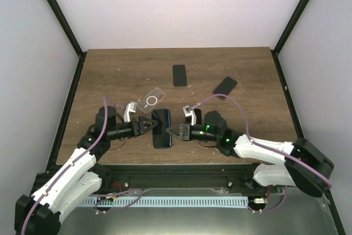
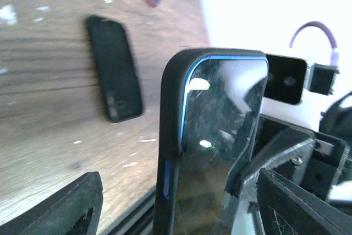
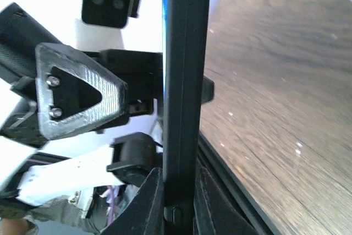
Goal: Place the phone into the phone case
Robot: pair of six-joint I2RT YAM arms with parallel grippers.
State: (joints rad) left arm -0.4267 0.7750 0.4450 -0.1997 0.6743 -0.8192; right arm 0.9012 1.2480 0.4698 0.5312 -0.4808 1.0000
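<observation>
A blue-edged phone in a black case (image 1: 161, 127) is held on edge above the table's near middle, between my two grippers. My right gripper (image 1: 175, 131) is shut on its right edge; in the right wrist view the two fingers (image 3: 157, 202) clamp the case's side (image 3: 184, 81). My left gripper (image 1: 147, 126) is open on the phone's other side. In the left wrist view its fingers (image 2: 71, 207) stand wide apart around the phone (image 2: 220, 136), the left one clear of it.
A clear case with a white ring (image 1: 152, 100) lies just behind the held phone. A black phone (image 1: 179, 75) and another dark phone (image 1: 225, 86) lie farther back. The table's front edge (image 3: 247, 191) runs close below the grippers.
</observation>
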